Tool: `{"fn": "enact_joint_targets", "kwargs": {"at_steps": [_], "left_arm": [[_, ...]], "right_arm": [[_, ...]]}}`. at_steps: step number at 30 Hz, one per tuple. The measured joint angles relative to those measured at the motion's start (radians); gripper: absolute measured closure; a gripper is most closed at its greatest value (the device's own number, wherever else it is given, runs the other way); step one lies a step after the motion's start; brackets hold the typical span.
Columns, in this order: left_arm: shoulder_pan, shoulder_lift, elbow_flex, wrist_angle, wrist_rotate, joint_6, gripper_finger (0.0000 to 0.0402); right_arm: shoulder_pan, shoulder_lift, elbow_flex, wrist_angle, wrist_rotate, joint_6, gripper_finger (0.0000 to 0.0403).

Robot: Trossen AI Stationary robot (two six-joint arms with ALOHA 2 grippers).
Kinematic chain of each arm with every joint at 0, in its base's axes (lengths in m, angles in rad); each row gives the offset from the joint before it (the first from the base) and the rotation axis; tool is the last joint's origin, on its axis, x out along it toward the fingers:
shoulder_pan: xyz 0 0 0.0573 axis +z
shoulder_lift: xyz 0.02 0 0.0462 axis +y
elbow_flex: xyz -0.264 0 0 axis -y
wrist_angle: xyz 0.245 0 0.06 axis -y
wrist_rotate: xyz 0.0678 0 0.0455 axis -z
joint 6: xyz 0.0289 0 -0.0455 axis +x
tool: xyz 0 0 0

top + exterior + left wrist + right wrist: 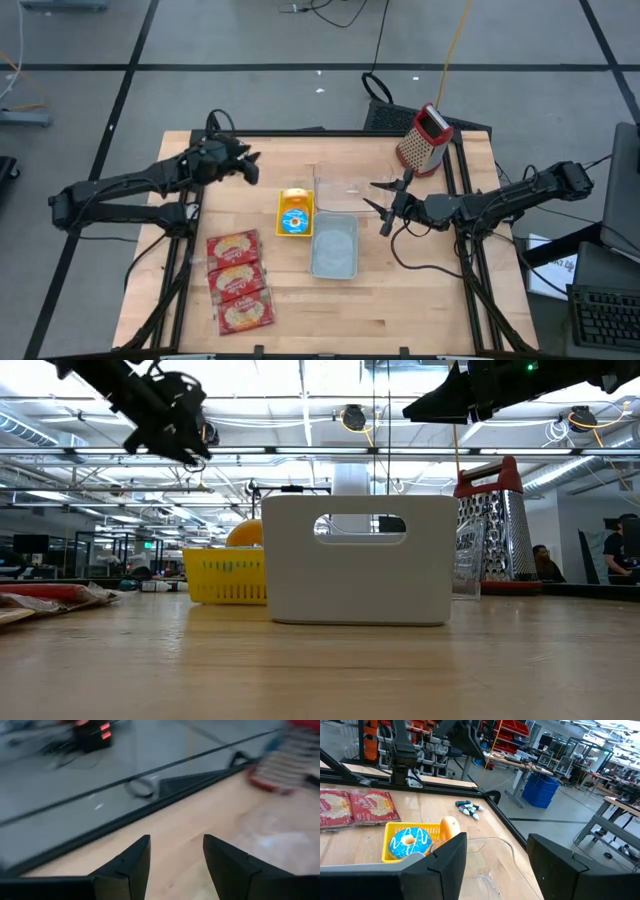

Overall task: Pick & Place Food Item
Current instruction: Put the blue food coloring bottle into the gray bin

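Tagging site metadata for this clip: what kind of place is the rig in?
Most likely an industrial lab or workshop hall, not a kitchen. The low view shows an open ceiling with exposed trusses. The right wrist view shows red storage racks, workbenches and a blue bin beyond the wooden table.

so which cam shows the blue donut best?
Right wrist view: the blue donut sits close and unobstructed in the yellow basket. High view shows it small from above. Low view shows only the basket's side; left wrist view misses it.
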Motion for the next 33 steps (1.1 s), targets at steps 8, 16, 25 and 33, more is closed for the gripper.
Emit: {"fn": "enact_joint_targets", "kwargs": {"at_steps": [8,16,25,33], "left_arm": [[0.064,0.080,0.000,-0.218,-0.106,-0.230,0.0218],[0.161,0.286,0.000,-0.311,-0.109,-0.420,0.0218],[0.299,0.441,0.000,-0.431,-0.057,-0.468,0.0218],[0.369,0.537,0.000,-0.418,-0.052,-0.481,0.0218]], "right_arm": [[0.000,0.000,0.000,-0.001,0.000,0.001,0.0206],[0.000,0.000,0.000,-0.001,0.000,0.011,0.0206],[0.000,0.000,0.000,-0.003,0.000,0.019,0.0206],[0.000,0.000,0.000,-0.009,0.000,0.019,0.0206]]}}
